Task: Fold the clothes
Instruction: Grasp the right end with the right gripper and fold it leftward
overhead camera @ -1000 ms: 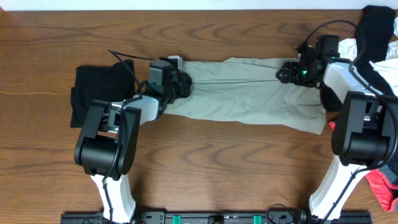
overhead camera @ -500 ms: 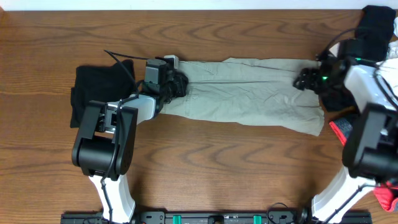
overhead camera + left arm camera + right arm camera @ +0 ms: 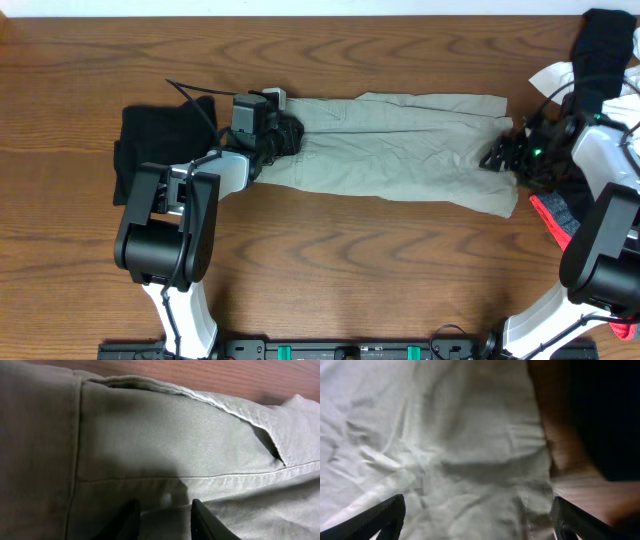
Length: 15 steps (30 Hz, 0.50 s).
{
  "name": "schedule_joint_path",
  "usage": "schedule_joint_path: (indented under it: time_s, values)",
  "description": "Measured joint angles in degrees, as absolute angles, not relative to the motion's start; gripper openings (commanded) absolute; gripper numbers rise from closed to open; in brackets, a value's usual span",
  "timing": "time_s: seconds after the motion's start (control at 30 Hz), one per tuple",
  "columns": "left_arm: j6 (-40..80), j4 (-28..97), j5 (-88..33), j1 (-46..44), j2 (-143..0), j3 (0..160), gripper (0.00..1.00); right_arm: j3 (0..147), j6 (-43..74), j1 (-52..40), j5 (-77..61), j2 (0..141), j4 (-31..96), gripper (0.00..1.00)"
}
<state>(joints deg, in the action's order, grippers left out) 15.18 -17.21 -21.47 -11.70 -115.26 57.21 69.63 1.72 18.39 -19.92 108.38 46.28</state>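
The clothes in play are pale khaki-green shorts [image 3: 400, 150], lying flat in a long band across the middle of the table. My left gripper [image 3: 290, 135] rests on their left end by the waistband. In the left wrist view the gripper [image 3: 162, 512] has its fingers a narrow gap apart, with the shorts [image 3: 165, 435] flat under them. My right gripper [image 3: 497, 157] hovers over the right end. In the right wrist view this gripper [image 3: 477, 507] stands wide open above the wrinkled shorts [image 3: 450, 435], nothing held.
A black garment [image 3: 150, 150] lies left of the shorts, behind my left arm. At the right edge are another black garment [image 3: 605, 45], a white one [image 3: 555, 75] and coral-pink cloth [image 3: 552, 215]. Bare wood [image 3: 350, 270] lies in front.
My right gripper slid right and toward the front, along the shorts' right end, and its jaws spread wide. The left jaws parted a little; the left arm stayed put.
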Motion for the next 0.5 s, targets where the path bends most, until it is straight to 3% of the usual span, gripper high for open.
schedule_joint_path:
  time_s: [0.17,0.5]
  values:
    - [15.2,-16.5,-21.4,-11.7,-115.2,57.5,0.35,65.9,2.8,18.4,-22.0,108.2,41.5,0.99]
    - [15.2,-16.4,-21.5,-11.7,-115.2,57.5,0.36,60.3,5.9,17.9,-27.8,106.7,24.5,0.99]
